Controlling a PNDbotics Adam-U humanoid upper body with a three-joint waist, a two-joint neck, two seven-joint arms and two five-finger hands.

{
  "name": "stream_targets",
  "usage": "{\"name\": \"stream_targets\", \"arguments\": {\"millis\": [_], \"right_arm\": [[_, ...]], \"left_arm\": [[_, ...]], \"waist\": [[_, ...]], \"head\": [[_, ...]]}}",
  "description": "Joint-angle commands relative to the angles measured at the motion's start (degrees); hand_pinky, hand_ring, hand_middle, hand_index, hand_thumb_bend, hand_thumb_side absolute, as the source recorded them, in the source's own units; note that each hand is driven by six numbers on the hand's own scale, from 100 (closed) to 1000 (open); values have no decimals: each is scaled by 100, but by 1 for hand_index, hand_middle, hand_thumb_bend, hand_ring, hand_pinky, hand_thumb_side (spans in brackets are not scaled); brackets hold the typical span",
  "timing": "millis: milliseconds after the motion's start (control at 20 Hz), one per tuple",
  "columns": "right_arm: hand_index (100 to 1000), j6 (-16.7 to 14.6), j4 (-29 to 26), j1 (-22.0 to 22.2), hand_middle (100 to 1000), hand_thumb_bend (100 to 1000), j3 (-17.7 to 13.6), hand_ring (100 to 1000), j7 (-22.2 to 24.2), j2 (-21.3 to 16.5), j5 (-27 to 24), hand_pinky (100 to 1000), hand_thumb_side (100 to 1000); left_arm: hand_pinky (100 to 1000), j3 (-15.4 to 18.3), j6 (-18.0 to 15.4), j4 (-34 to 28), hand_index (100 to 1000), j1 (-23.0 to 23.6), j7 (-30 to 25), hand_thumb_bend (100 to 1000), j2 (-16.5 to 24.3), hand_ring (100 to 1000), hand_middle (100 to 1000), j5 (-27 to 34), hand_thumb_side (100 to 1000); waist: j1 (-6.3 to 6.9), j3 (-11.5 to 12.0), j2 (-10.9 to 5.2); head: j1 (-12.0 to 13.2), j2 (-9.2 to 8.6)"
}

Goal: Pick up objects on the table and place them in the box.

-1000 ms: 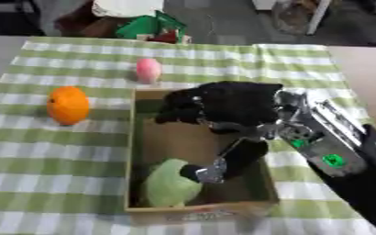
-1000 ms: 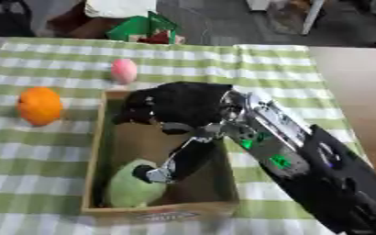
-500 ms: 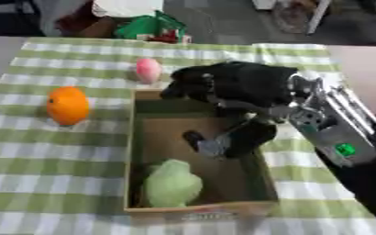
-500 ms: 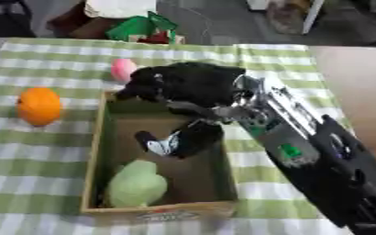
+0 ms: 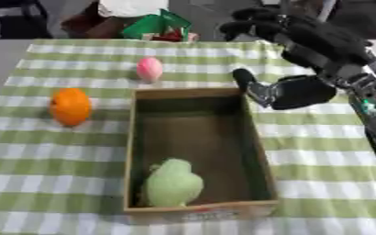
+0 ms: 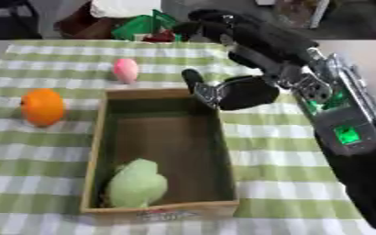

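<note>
The robot's right hand [image 5: 303, 41] is hovering above the table at about one o'clock from the box [image 5: 255, 137], empty, with its fingers [image 5: 259, 20] spread and loosely bent and its thumb [image 5: 247, 82] hanging down just over the box's far right corner. It is holding nothing. The forearm is running back toward four o'clock, out of the right edge of the view, with a small green light glowing on its casing. The left hand is not appearing in either view.

Below the hand, the open cardboard box is sitting in the middle of a green and white checked cloth [image 5: 319, 137] that is covering the table. One pale green rounded object [image 5: 173, 182] is lying inside the box, at its near end, so part of the task appears to be done. Two things are waiting outside: an orange [image 5: 69, 106] at nine o'clock from the box, well apart from its left wall, and a small pink egg-shaped object [image 5: 149, 69] at eleven o'clock, just beyond the far wall. Judging by this, roughly a third of the work is finished, and the pink object is lying nearer the hand.
</note>
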Motion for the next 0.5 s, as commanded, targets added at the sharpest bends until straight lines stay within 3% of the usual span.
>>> {"name": "stream_targets", "arguments": {"millis": [50, 300, 350, 500], "right_arm": [[960, 9, -112, -28, 791, 100, -141, 999, -275, -184, -292, 818, 734], [960, 26, -112, 5, 791, 100, -96, 999, -690, -259, -684, 818, 734], [956, 35, -112, 19, 773, 100, -86, 995, -774, -267, -724, 850, 751], [955, 127, -112, 281, 771, 100, -322, 994, -1010, -28, -911, 850, 741]], "left_arm": [[445, 44, -61, 221, 739, -147, -194, 100, 619, 640, 605, -264, 609], [445, -15, -77, 390, 739, -173, 79, 100, 944, 640, 605, -679, 609], [620, -43, -78, 396, 921, -181, 125, 100, 948, 771, 765, -763, 941], [637, -317, -204, 620, 932, -436, 18, 100, 1198, 777, 776, -999, 1000]], "waist": [[-4, -19, -83], [-33, -57, -77], [-28, -63, -83], [58, -315, -165]], "head": [[50, 40], [95, 35], [113, 33], [284, 65]]}}
